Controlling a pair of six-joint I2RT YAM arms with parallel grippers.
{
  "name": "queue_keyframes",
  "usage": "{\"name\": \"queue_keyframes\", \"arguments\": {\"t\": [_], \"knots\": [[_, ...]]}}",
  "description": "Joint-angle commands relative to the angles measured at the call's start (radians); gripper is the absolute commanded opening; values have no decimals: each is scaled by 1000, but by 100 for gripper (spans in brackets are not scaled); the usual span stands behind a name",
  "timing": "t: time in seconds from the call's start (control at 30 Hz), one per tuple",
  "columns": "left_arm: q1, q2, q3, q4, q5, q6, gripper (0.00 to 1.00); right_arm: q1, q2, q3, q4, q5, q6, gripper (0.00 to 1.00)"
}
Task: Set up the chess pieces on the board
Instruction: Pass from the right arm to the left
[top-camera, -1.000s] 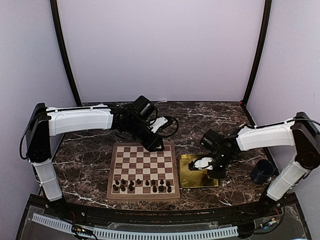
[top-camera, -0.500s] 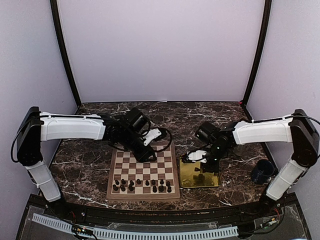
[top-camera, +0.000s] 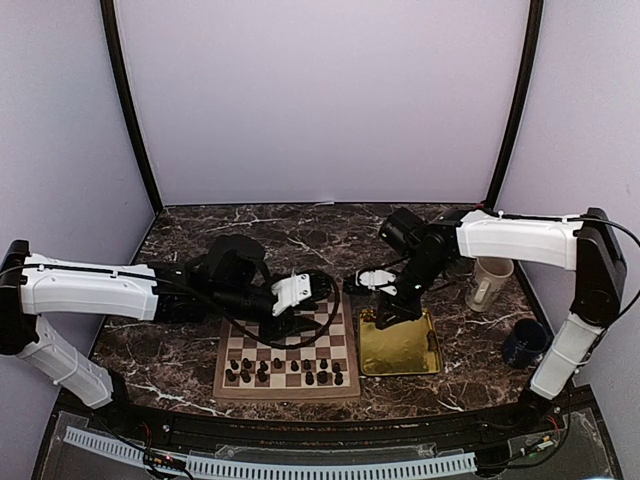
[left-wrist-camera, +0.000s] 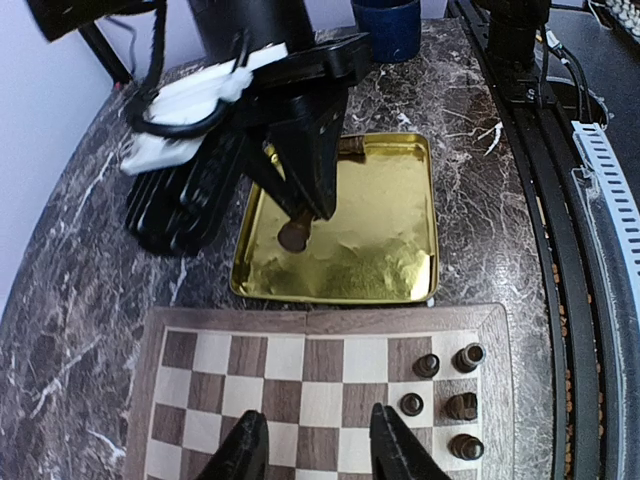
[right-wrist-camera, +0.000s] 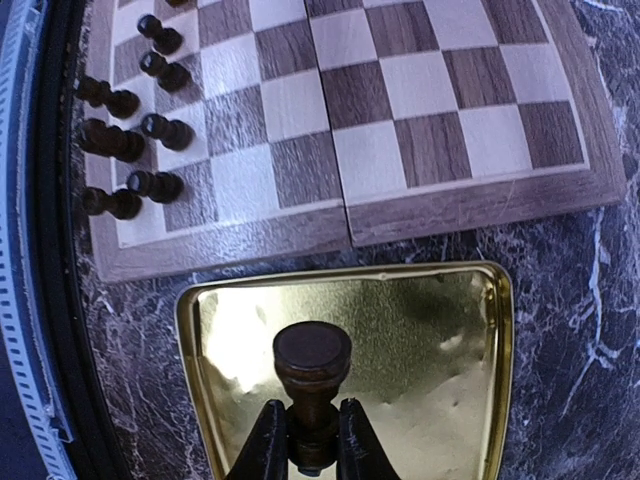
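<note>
Pieces (top-camera: 285, 371): small dark figures standing in the two rows of the board nearest the arms. From above they are too small to count surely, and the very nearest row shows gaps near its middle.
Board (top-camera: 240, 345): lies flat on the marble table (top-camera: 180, 235) between the two arms. The far rows that show carry nothing.
Held piece (right-wrist-camera: 312, 352): tilted and lifted over the gold tray (right-wrist-camera: 450, 400), which sits just beside the board's right edge.
Right gripper (right-wrist-camera: 310, 445): pinched narrow on the stem of the held piece, hanging above the tray rather than over the board.
Left gripper (left-wrist-camera: 318, 435): hovers high over the board with its fingers a little apart and nothing between them.
Done so far: to my eye most of one side's set is already placed, lined up along the near edge.
To do: the held piece has to cross from the tray to a free square in the near rows, likely one of those gaps, and be let go standing. I cannot tell whether more pieces wait anywhere hidden.
Bystanders: a pale cup (top-camera: 487, 283) and a dark mug (top-camera: 522, 343) stand to the right of the tray, well apart from the board.
</note>
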Motion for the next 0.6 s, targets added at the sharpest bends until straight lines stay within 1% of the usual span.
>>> {"name": "queue_keyframes", "arguments": {"t": [0.0,0.23,0.4,0.57], "knots": [[-50,41,74,29,-19,154,37,-6,26,83,-90,-159,-9,7],[-143,139,163,22,-121,323,36,-7,42,114,-128,-264,-7,8],[-174,216,224,6,-178,375,39,-7,34,104,-125,-291,-6,8],[-191,282,270,-5,-261,416,39,-6,37,104,-137,-315,-10,8]]}}
